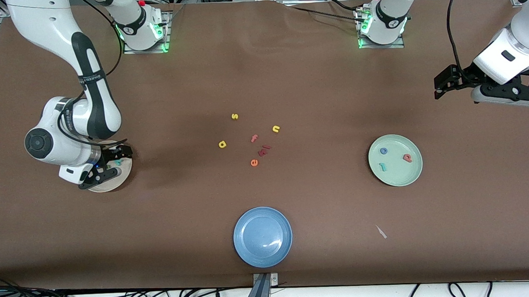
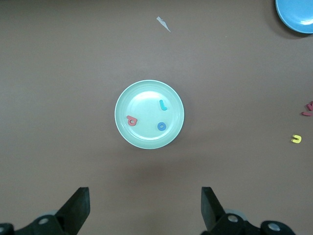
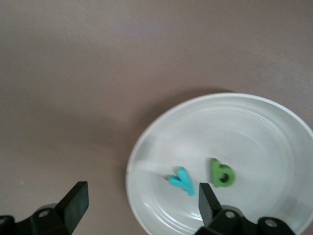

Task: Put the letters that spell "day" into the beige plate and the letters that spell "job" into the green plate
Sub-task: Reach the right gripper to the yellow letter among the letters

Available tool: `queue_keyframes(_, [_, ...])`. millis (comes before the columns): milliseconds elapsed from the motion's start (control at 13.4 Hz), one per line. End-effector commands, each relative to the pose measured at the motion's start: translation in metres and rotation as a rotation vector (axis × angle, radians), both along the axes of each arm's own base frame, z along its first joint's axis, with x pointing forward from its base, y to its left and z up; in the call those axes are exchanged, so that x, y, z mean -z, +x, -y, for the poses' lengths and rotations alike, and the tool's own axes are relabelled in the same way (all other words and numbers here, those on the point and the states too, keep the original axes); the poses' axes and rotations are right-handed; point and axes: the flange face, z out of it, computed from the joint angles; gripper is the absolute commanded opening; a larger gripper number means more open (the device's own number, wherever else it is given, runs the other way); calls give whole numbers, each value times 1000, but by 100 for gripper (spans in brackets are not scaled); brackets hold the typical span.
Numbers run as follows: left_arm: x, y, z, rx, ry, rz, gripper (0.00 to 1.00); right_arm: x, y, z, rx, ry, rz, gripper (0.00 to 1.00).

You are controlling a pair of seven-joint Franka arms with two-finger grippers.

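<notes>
**Desk:** What do you have on the right arm?

**Me:** I see the right gripper low over the round cream-beige plate at the right arm's end of the table. In its wrist view the black fingers stand wide apart with nothing between them. On the plate lie two small chunky toy letters, a teal y and a green d, side by side and not touching. From the front I only catch a bit of teal beside the fingers; the gripper covers the rest.

**Desk:** And the third letter for that plate?

**Me:** The yellow a lies on the brown tabletop in the middle, at the right-arm end of the loose group. Near it I see a yellow s, a yellow n, a salmon f, an orange e and some dark red pieces I cannot read.

**Desk:** The green one?

**Me:** The round pale mint-green plate lies toward the left arm's end. It holds a blue ring-shaped o, a teal hooked j and a salmon-red b, all apart from each other.

**Desk:** Left arm?

**Me:** It waits. The left gripper hangs in the air above the tabletop at its own end, fingers spread wide and empty, its camera looking down on the green plate. A round blue plate sits nearest the front camera, mid-table, with a small pale scrap between it and the green plate.
</notes>
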Motion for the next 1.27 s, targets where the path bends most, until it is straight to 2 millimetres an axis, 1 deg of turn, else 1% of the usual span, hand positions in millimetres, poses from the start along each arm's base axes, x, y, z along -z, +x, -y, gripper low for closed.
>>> queue_keyframes(0, [-6, 1, 8, 8, 23, -1, 100, -10, -3, -34, 59, 12, -2, 100])
queue_keyframes(149, [-7, -2, 8, 5, 24, -13, 100, -15, -8, -62, 121, 5, -21, 100])
queue_keyframes(224, [-6, -1, 8, -5, 23, -17, 100, -20, -12, -85, 147, -1, -19, 100])
queue_keyframes(299, [-8, -1, 7, -2, 23, -13, 100, -21, -15, -103, 184, -9, -17, 100])
queue_keyframes(373, [-8, -1, 3, -5, 23, -16, 100, -21, -20, -125, 192, -17, -15, 100])
queue_keyframes(448, [-9, -1, 3, -12, 23, -15, 100, -23, -26, -153, 161, -17, -12, 100])
queue_keyframes(597, [-7, 0, 5, -8, 23, -18, 100, -24, -37, -193, 176, -24, -1, 100])
queue_keyframes(672, [-7, 0, 7, -3, 26, -17, 100, -25, -45, -217, 169, -25, 7, 100])
queue_keyframes(746, [-7, 0, 7, -6, 30, -15, 100, -27, -49, -235, 164, -23, 19, 100])
queue_keyframes(896, [-7, 1, -2, -19, 33, -17, 100, -25, -58, -264, 156, -12, 45, 100])
queue_keyframes(1045, [-7, 1, -2, -19, 34, -17, 100, -18, -68, -286, 184, 5, 49, 100])
queue_keyframes(1119, [-7, 1, -2, -19, 34, -17, 100, -12, -73, -297, 169, 6, 60, 100])
queue_keyframes(1194, [-7, 1, -2, -19, 34, -17, 100, -9, -74, -303, 165, 12, 74, 100])
